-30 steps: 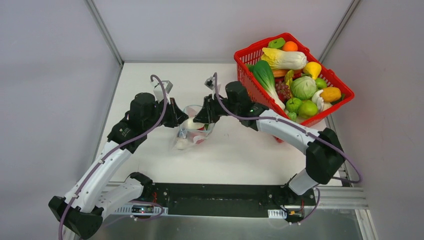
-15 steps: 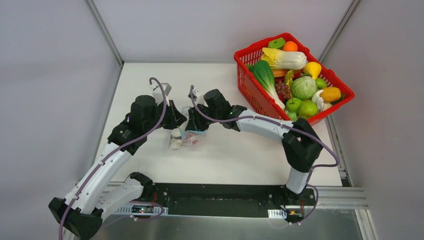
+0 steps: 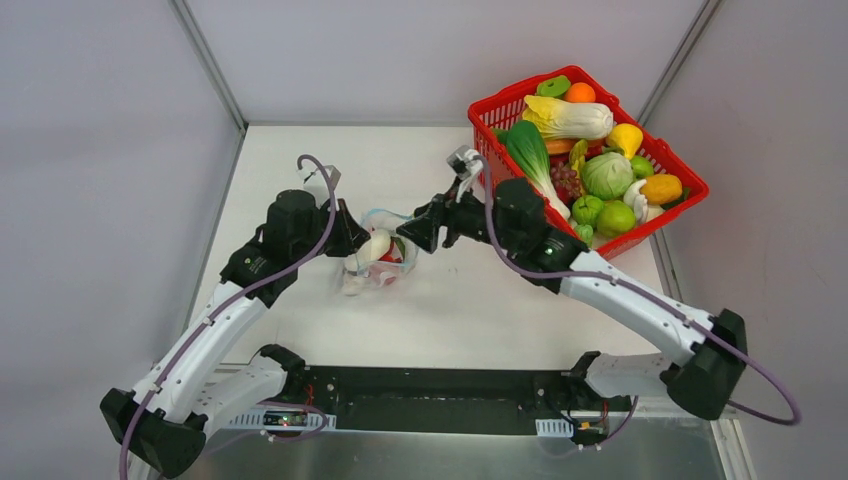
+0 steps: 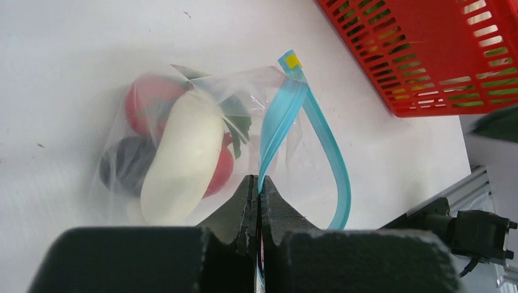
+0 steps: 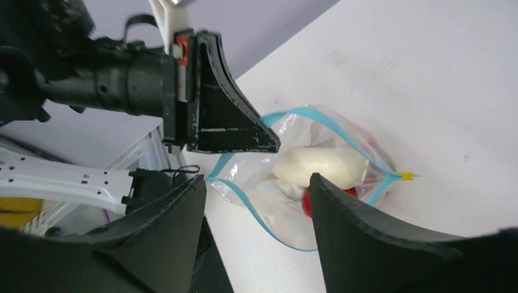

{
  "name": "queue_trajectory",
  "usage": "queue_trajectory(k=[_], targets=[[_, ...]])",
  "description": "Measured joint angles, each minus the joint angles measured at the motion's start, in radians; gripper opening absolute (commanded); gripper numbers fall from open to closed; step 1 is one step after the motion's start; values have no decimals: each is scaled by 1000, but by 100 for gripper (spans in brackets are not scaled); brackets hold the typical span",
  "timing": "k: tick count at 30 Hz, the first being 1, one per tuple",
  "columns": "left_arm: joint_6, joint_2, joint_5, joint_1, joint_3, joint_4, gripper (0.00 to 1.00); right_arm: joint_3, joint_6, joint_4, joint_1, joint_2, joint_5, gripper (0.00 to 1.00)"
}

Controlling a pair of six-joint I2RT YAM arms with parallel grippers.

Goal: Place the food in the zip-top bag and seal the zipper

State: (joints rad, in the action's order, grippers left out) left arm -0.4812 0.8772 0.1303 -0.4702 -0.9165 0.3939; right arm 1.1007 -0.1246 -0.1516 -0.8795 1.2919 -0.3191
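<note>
The clear zip-top bag [image 3: 378, 258] lies on the white table between my two grippers. It holds a white radish [image 4: 183, 155], a red tomato [image 4: 146, 101] and a dark purple ball [image 4: 122, 168]. Its teal-blue zipper [image 4: 278, 131] gapes open in a loop, with a small yellow tab at the far end. My left gripper [image 4: 257, 183] is shut on one strip of the zipper at the near end; it also shows in the top view [image 3: 350, 236]. My right gripper [image 5: 256, 183] is open and empty, just above and to the right of the bag mouth [image 3: 408, 232].
A red mesh basket [image 3: 660, 222] full of toy fruits and vegetables stands at the back right; its corner shows in the left wrist view [image 4: 427, 61]. The table's front edge and the metal rail lie behind the arms.
My right gripper dipped left and down to the bag, then drew back up and to the right, open. The left gripper kept its hold on the zipper. The bag shifted slightly.
</note>
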Motion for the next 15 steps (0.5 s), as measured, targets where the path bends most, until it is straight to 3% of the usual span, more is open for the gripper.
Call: queue_trajectory(k=[4,10,15], targets=[[-3,27,27,0,0,-7,0,-50,21,-11,1,-133,199,83],[-5,28,48,0,0,-23,0,-69,28,14,90,-219,544,86],[-5,28,52,0,0,-23,0,-80,21,77,188,-256,678,87]])
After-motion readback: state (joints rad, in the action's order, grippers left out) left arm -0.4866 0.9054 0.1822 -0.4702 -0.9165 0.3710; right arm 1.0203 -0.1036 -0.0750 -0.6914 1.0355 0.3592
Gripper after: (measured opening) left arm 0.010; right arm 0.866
